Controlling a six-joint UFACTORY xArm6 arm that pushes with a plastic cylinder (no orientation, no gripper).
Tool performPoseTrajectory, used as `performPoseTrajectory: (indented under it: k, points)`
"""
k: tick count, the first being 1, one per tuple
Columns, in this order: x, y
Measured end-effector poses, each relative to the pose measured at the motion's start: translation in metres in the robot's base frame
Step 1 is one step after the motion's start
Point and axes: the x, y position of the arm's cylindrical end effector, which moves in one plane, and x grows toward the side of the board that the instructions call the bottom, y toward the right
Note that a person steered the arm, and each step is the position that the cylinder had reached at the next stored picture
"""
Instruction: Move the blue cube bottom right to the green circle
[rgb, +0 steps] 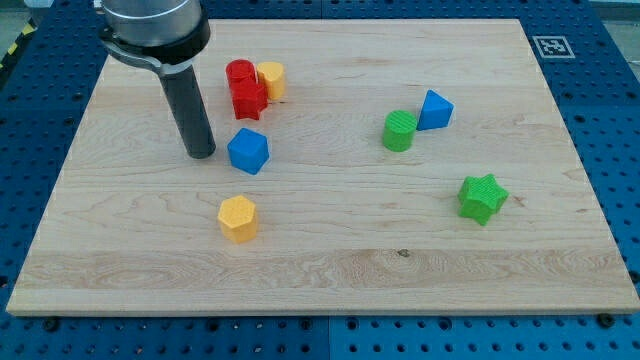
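Observation:
The blue cube (248, 150) sits left of the board's centre. My tip (201, 154) rests on the board just to the cube's left, a small gap apart. The green circle (399, 131), a short cylinder, stands right of centre and touches a blue triangular block (435, 109) on its upper right.
A red cylinder (239, 74) and a red block (249, 99) cluster with a yellow block (271, 78) above the blue cube. A yellow hexagonal block (238, 218) lies below it. A green star (483, 197) sits at the right. The wooden board (330, 270) rests on a blue pegboard.

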Motion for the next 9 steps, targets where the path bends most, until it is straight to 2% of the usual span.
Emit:
performPoseTrajectory:
  k: [2,7,9]
  points:
    - [0.001,0.056]
    - [0.036,0.112]
    - [0.050,0.153]
